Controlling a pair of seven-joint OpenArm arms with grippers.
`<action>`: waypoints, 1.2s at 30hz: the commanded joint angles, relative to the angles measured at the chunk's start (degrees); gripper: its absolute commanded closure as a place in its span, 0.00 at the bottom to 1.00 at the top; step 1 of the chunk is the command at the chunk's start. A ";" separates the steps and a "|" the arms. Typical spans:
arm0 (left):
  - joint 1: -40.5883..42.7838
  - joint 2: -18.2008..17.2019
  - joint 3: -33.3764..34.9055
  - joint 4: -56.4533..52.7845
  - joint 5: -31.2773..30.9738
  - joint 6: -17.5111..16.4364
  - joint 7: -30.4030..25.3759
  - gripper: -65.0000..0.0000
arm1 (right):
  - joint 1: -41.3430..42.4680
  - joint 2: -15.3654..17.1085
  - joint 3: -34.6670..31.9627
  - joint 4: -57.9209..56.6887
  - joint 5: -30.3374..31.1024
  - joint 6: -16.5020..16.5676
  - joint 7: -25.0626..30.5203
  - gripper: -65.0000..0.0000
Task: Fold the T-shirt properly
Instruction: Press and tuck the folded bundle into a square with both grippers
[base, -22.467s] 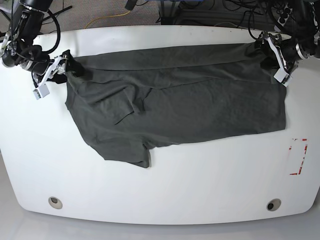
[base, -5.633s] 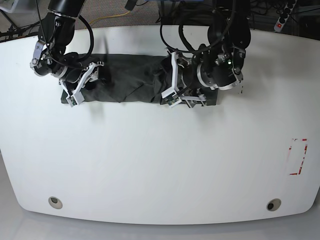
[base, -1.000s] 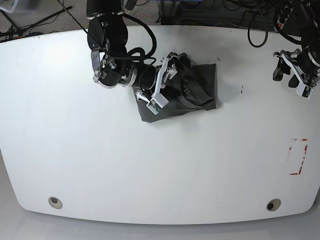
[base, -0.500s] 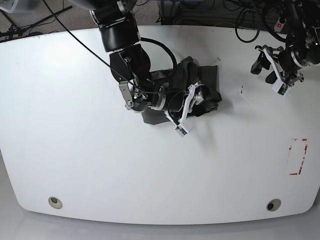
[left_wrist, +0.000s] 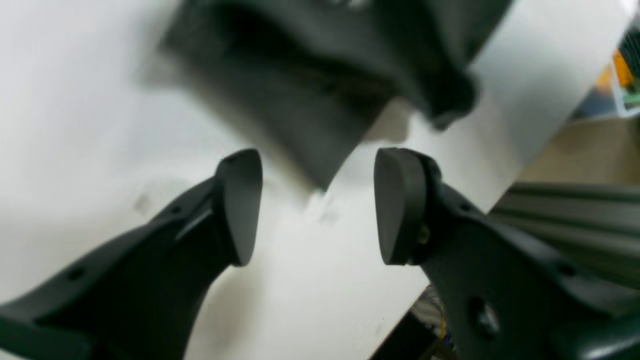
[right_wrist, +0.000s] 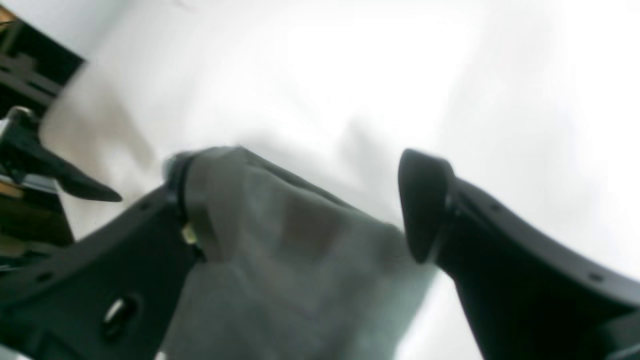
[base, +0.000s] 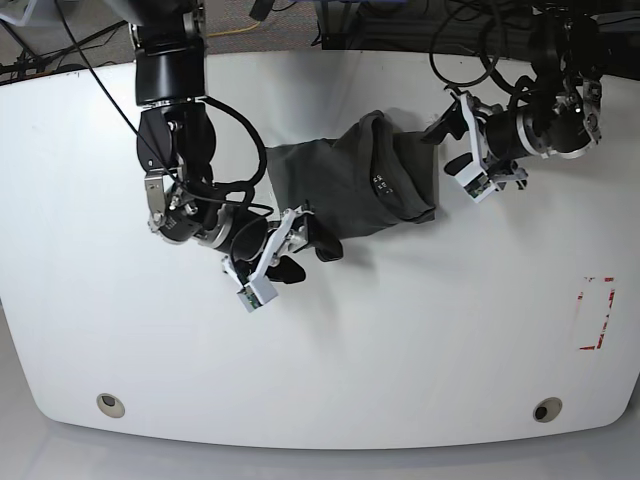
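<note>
- Near the table's (base: 420, 330) back centre you have the T-shirt (base: 370, 180), a lumpy dark bundle with the collar label showing on top; it is bunched rather than squared.
- At its near-left corner, the right gripper (base: 285, 250) has cloth running down into its jaws. The right wrist view shows grey fabric lying between two widely spread fingers (right_wrist: 425, 205); you cannot tell whether they pinch it or it only drapes through.
- Off the bundle's right side, the left gripper (base: 465, 150) hangs with its jaws parted and nothing between them. The left wrist view shows one corner of the shirt just beyond the pads (left_wrist: 240, 205), not touching.
- Judgement: the fold is most of the way along but untidy; the step in hand looks like dragging or squaring the packet.
- To do it well, keep the right-hand pull low and flat along the table so the layers slide together instead of peeling open.
- Bring your left gripper down onto the loose right-hand corner to pin it before pulling further.
- Risk: a lift at the left corner could unroll the top layer, since the soft cloth holds no crease.
</note>
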 joint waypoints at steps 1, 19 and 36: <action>-1.02 1.82 1.12 0.96 -0.85 -0.08 -1.27 0.50 | 1.17 2.72 0.38 0.82 1.42 0.72 1.24 0.38; -3.48 12.63 12.03 -4.93 19.19 -0.08 -1.27 0.50 | 6.01 0.25 0.47 -17.47 -17.84 1.60 8.80 0.71; -10.77 4.55 10.18 -11.35 19.45 -0.08 -1.36 0.50 | 1.70 4.21 0.38 -17.20 -24.52 11.05 10.39 0.71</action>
